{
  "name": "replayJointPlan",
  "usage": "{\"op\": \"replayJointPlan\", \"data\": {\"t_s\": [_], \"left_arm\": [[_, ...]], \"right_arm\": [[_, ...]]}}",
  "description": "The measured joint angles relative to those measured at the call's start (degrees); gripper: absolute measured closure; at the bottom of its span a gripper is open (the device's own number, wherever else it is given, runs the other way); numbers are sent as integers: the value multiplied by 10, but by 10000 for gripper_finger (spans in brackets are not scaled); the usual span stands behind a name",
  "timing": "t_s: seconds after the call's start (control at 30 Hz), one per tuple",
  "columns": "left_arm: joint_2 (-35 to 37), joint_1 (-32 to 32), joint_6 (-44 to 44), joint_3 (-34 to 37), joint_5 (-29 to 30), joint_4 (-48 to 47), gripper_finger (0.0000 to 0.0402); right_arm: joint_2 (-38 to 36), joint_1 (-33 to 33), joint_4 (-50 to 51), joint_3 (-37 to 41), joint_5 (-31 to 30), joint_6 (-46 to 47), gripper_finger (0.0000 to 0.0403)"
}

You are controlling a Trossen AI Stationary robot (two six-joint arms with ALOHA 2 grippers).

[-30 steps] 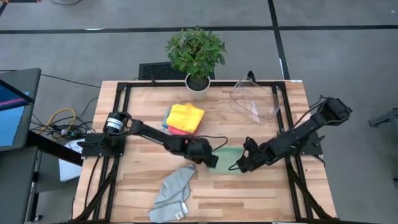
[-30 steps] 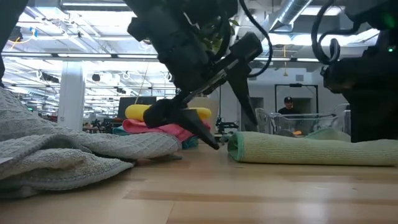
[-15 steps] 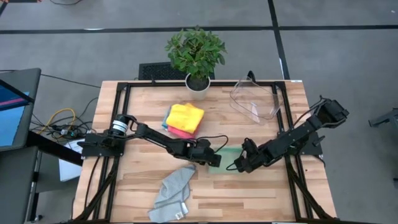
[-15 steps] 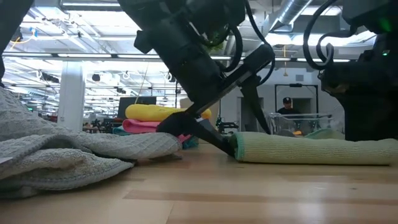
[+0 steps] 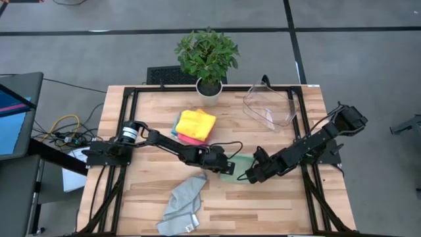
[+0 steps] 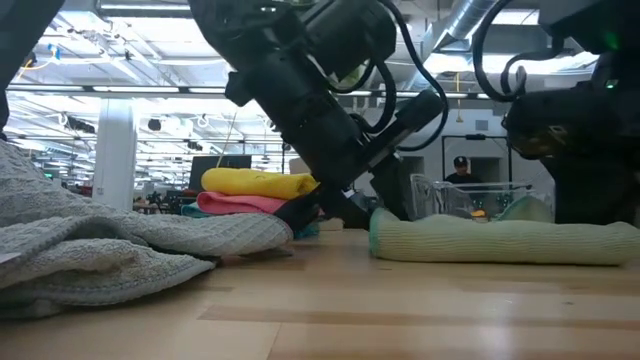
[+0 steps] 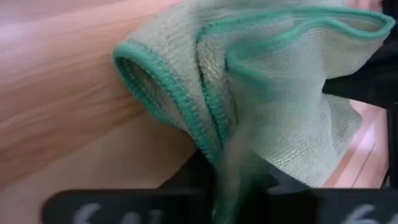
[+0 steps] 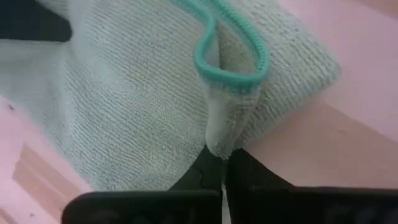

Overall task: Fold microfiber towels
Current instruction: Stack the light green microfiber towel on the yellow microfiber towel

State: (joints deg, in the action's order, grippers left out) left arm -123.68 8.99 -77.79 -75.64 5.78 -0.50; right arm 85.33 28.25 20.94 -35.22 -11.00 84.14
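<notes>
Wooden slat table (image 5: 164, 125) on a black frame, grey floor all round, and a big open workshop with ceiling lights visible behind it in the low view. At the far edge sits a potted plant (image 5: 208, 59) in a white pot, with a clear plastic bin (image 5: 270, 105) tipped on its side just beside it.

Both arms are down on the pale green towel (image 5: 238, 168) in the middle of the table. It lies folded into a long roll-like bundle, and from the low view it reads as a flat sausage (image 6: 500, 240) resting on the wood. The left gripper (image 5: 225, 167) is at the towel's left end, fingers pinched together on the teal-stitched edge; its wrist view shows layers of the hem (image 7: 205, 118) bunched right at the fingertips. The right gripper (image 5: 250, 176) is at the other end, near the front corner, jaws clamped tight on a fold of the same towel, with the hem (image 8: 227, 68) looping just above the pinch.

Other towels: a stack with a yellow towel (image 5: 197, 122) on top, pink and a bit of blue peeking out under it, sitting toward the plant. A grey-sage towel (image 5: 181, 207) lies crumpled near the front edge, well apart from the green one. Off to the left there's a laptop (image 5: 16, 112) and a tangle of cables (image 5: 62, 128)
</notes>
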Motion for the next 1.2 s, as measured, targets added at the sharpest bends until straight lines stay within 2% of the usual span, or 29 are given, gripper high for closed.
{"op": "replayJointPlan", "data": {"t_s": [0.07, 0.33, 0.57, 0.73, 0.87, 1.07, 1.2], "left_arm": [[0, 0, 7, 0, -1, 5, 388], [21, -3, 33, 2, -45, -12, 395], [93, -4, 70, 1, -48, -136, 391], [162, -11, 116, 0, -13, -208, 392], [216, -32, 159, 1, 16, -301, 392], [301, -75, 225, 0, 74, -427, 392], [339, -121, 280, 0, 113, -478, 392]], "right_arm": [[-1, 0, -7, 1, 2, 0, 378], [0, -1, -5, -31, 4, -33, 384], [-1, -17, 47, -95, -17, -81, 384], [-1, -60, 67, -148, -31, -149, 384], [-1, -109, 69, -188, -43, -210, 384], [2, -198, 72, -260, -43, -314, 384], [3, -253, 50, -285, -42, -357, 384]]}}
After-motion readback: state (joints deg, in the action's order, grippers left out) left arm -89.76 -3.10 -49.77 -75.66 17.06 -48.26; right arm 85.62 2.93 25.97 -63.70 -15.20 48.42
